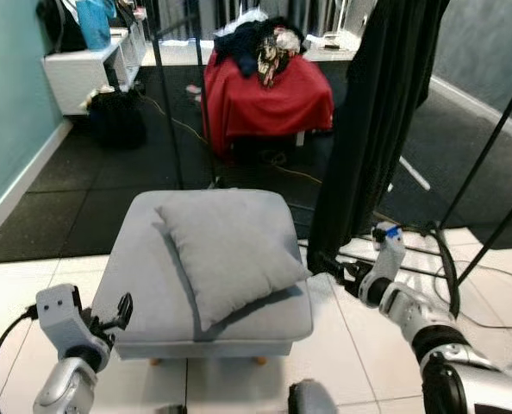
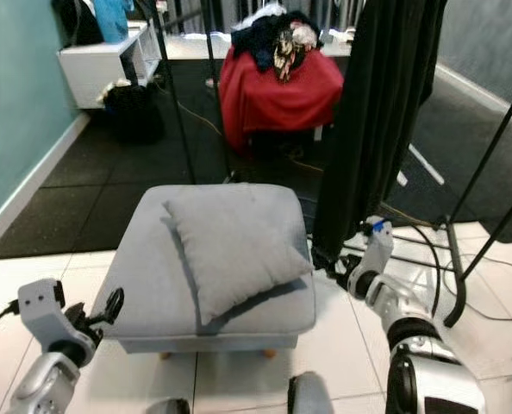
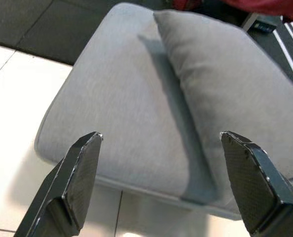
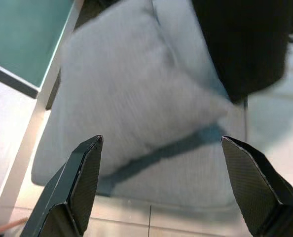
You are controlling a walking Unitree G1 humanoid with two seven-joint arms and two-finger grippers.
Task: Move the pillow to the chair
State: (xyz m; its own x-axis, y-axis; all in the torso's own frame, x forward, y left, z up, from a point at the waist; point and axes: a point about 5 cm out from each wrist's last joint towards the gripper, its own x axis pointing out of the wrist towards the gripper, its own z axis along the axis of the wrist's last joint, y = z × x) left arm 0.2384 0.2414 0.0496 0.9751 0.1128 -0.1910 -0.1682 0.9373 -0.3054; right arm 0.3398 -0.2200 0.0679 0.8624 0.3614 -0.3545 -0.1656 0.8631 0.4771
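Observation:
A grey pillow (image 1: 230,250) lies tilted on a grey ottoman (image 1: 144,285) in front of me. My left gripper (image 1: 122,312) hovers at the ottoman's front left corner, open, with nothing between its fingers (image 3: 77,173). My right gripper (image 1: 329,267) sits just off the ottoman's right side, close to the pillow's right corner, open and empty. In the right wrist view the pillow (image 4: 136,94) lies beyond the spread fingers (image 4: 255,182). A chair draped in red cloth (image 1: 269,99) with clothes piled on top stands further back.
A black garment (image 1: 368,129) hangs from a black rack right of the ottoman, near my right arm. Rack poles (image 1: 489,147) and cables (image 1: 450,259) cross the floor at right. A white shelf unit (image 1: 88,69) and a dark bag (image 1: 118,116) stand at back left.

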